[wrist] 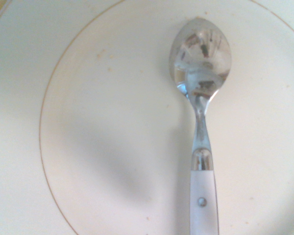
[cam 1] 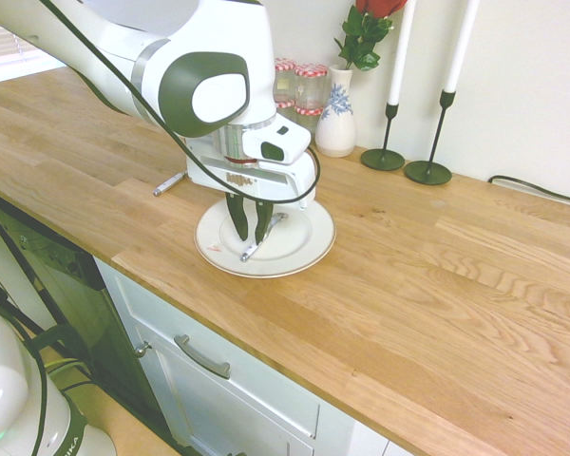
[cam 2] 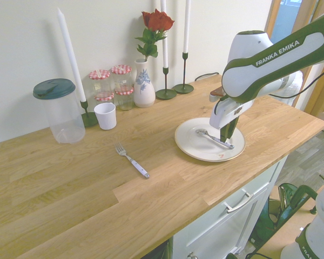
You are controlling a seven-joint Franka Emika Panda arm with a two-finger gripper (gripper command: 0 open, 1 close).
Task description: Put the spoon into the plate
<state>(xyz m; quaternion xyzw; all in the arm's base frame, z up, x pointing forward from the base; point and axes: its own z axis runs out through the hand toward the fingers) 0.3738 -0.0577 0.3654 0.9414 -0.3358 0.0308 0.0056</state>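
Observation:
The spoon [cam 1: 257, 245] [cam 2: 213, 138], with a white handle and small silver head, lies across the middle of the round cream-white plate [cam 1: 304, 256] [cam 2: 190, 151] near the counter's front edge. My gripper [cam 1: 250, 236] [cam 2: 225, 138] points straight down over the spoon's handle, its fingertips low on either side of it. A narrow gap shows between the dark fingers, and the spoon rests on the plate. The wrist view shows the spoon [wrist: 201, 98] flat on the plate [wrist: 112, 147], head up.
A white-handled fork [cam 2: 133, 159] [cam 1: 168, 183] lies on the wooden counter beside the plate. Along the back wall stand a vase with a rose [cam 2: 144, 86], candlesticks [cam 2: 183, 86], jars [cam 2: 122, 81], a white cup [cam 2: 105, 115] and a lidded plastic container [cam 2: 62, 110].

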